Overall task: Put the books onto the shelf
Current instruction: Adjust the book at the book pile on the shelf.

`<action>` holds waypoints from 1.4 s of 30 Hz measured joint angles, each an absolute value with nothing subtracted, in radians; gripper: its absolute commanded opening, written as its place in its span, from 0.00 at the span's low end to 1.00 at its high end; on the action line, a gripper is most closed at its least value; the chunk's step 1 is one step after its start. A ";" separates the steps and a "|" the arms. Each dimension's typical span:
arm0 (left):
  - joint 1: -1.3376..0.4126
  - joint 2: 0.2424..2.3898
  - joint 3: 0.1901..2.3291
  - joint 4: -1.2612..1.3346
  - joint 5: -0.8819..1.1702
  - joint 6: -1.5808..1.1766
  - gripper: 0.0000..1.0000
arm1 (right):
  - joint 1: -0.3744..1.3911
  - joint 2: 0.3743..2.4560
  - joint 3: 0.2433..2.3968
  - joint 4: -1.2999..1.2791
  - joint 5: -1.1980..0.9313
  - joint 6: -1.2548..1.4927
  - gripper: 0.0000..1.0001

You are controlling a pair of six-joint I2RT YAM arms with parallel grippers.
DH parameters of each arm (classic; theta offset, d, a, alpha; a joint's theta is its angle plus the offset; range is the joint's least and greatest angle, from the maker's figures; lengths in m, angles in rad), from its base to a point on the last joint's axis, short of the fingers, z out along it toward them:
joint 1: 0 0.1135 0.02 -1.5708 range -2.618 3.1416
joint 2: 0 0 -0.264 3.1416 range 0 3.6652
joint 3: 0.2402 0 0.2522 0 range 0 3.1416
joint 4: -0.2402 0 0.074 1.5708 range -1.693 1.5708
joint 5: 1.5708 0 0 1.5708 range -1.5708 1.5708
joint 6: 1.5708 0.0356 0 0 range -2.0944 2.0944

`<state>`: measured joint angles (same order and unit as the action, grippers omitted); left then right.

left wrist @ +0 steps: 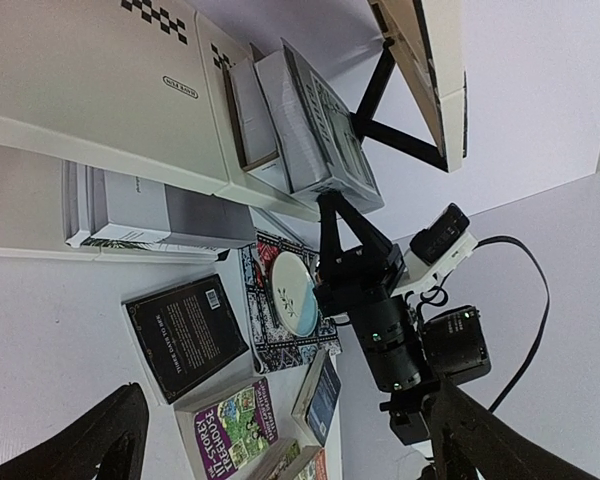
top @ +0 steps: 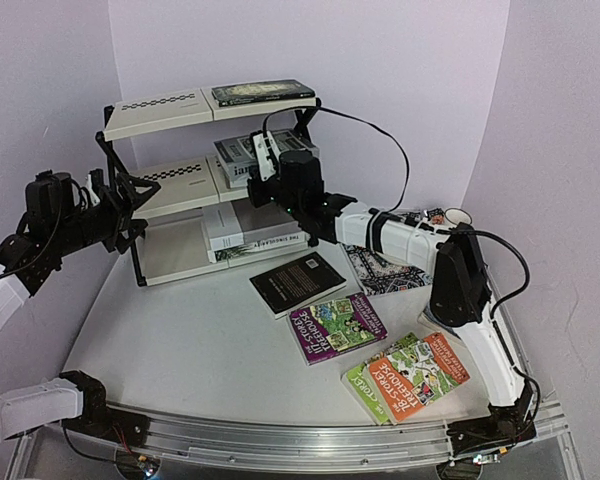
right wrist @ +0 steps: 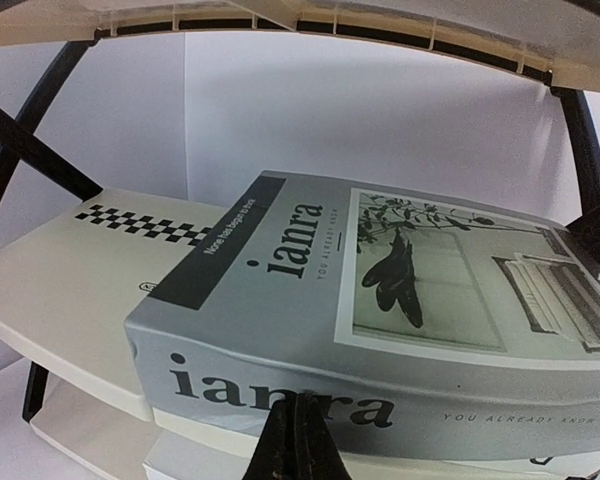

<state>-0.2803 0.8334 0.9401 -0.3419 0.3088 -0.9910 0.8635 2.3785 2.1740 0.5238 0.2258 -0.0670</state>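
The shelf [top: 165,105] stands at the back left, with a dark book [top: 263,93] on its top board and stacked books [top: 242,232] on the bottom one. On the middle board lies the grey "ianra" book [right wrist: 310,290]. My right gripper [right wrist: 298,405] is shut, its tips against that book's spine, holding nothing. My left gripper [top: 130,210] hangs open and empty beside the shelf's left frame. A black book [top: 298,282], a purple paperback [top: 337,327], a green one and an orange one [top: 408,375] lie flat on the table. A dark blue book [left wrist: 325,395] lies flat near the placemat.
A patterned placemat [left wrist: 270,345] with a plate [left wrist: 292,293] lies to the right of the shelf, partly under my right arm [top: 400,235]. A cup [top: 458,215] stands at the back right. Walls close in behind and on both sides.
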 measured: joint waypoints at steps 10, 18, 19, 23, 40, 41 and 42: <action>-0.280 0.838 0.940 -0.342 0.301 -0.985 1.00 | 0.844 2.460 2.289 0.524 0.225 -0.058 0.00; -0.281 0.838 0.940 -0.342 0.297 -0.974 1.00 | 0.824 2.487 2.336 0.522 0.217 -0.046 0.03; -0.281 0.838 0.939 -0.342 0.295 -0.971 1.00 | 0.823 2.487 2.334 0.522 0.211 -0.044 0.05; -0.280 0.838 0.924 -0.342 0.292 -0.964 1.00 | 0.821 2.443 2.253 0.524 0.176 -0.029 0.16; -0.309 0.837 0.705 -0.341 0.398 -0.983 1.00 | 0.826 1.601 1.362 0.485 0.063 0.117 0.57; -0.326 0.836 0.688 -0.341 0.397 -0.993 1.00 | 0.826 1.552 1.316 0.471 0.063 0.139 0.58; -0.345 0.836 0.672 -0.340 0.394 -0.999 1.00 | 0.826 1.505 1.273 0.445 0.064 0.163 0.59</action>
